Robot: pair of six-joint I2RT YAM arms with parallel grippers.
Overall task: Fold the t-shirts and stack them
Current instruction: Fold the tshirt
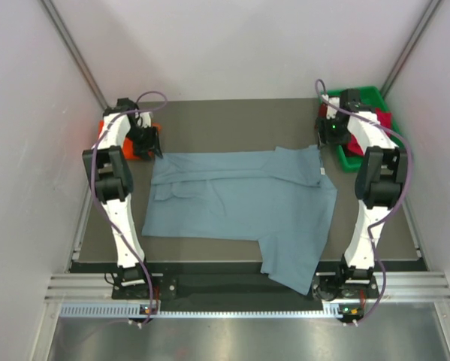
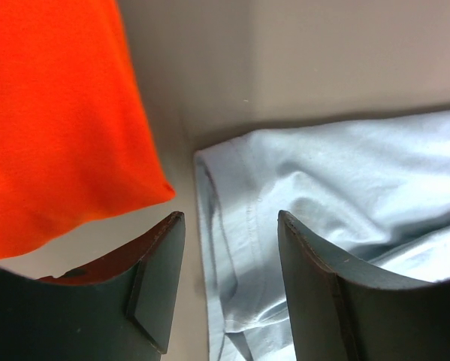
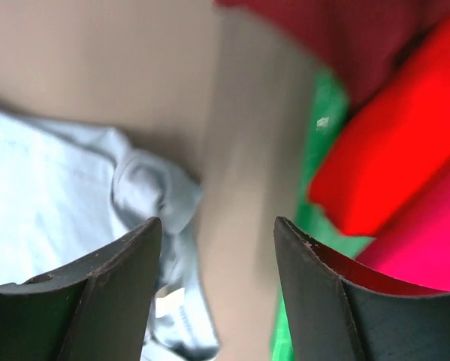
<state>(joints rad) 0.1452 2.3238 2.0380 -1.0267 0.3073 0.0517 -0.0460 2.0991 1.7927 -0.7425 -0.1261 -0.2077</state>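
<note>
Where left gripper (image 2: 231, 218) hangs: jaws released astride blue shirt (image 2: 345, 173) hem, likely to pinch.
Right gripper (image 3: 217, 222): released, shirt corner beside one jaw.

Slate blue-grey t-shirt (image 1: 240, 199): soft matt cloth, creased, stitched hem along the edge; orange-red t-shirt (image 2: 52, 113): matt cloth, smooth and even; crimson t-shirts (image 3: 360, 45): matt cloth, too blurred for weave; green bin (image 1: 371, 93): plastic, slight gloss; table (image 1: 225, 124): smooth, matt, grey-brown; left gripper (image 2: 231, 286) and right gripper (image 3: 218, 293): fingers dark, matt, plastic by look; near rail (image 1: 412, 287): bare metal, dull sheen.
</note>
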